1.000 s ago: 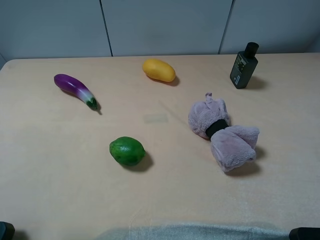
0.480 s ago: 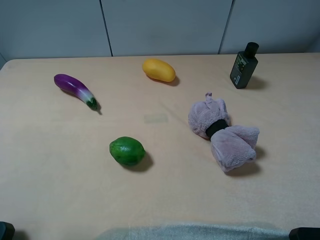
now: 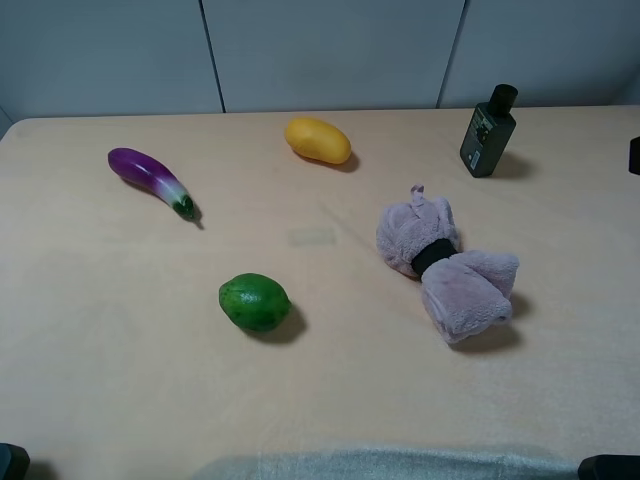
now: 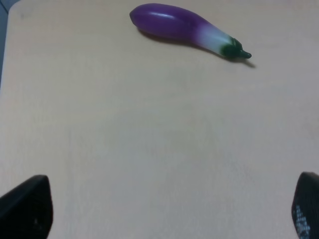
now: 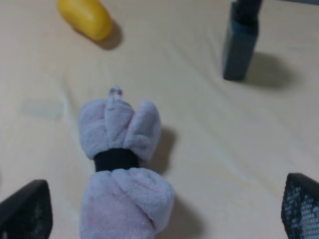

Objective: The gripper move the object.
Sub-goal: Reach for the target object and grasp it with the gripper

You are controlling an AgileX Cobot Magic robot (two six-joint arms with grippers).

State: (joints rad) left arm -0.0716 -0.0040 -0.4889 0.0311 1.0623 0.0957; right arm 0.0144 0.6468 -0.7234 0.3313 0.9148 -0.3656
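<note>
The green lime [image 3: 254, 302] lies on the beige table [image 3: 120, 330], left of centre and toward the front. It does not show in either wrist view. My left gripper [image 4: 164, 209] is open and empty, with its black fingertips [image 4: 27, 206] far apart over bare table, and the purple eggplant [image 4: 184, 30] lies ahead of it. My right gripper [image 5: 162, 206] is open and empty, with its fingertips [image 5: 299, 204] wide apart either side of the rolled pink towel [image 5: 122, 169]. In the exterior view only black bits show at the front corners [image 3: 10, 462].
The purple eggplant [image 3: 150, 178] lies at the back left and a yellow mango [image 3: 317, 140] at the back centre. A dark bottle [image 3: 487, 131] stands at the back right. The pink towel roll [image 3: 445, 268] with a black band lies right of the lime. A black piece [image 3: 634, 155] shows at the right edge.
A small black piece has come into the exterior view at the right edge. The lime and the other things have not moved.
</note>
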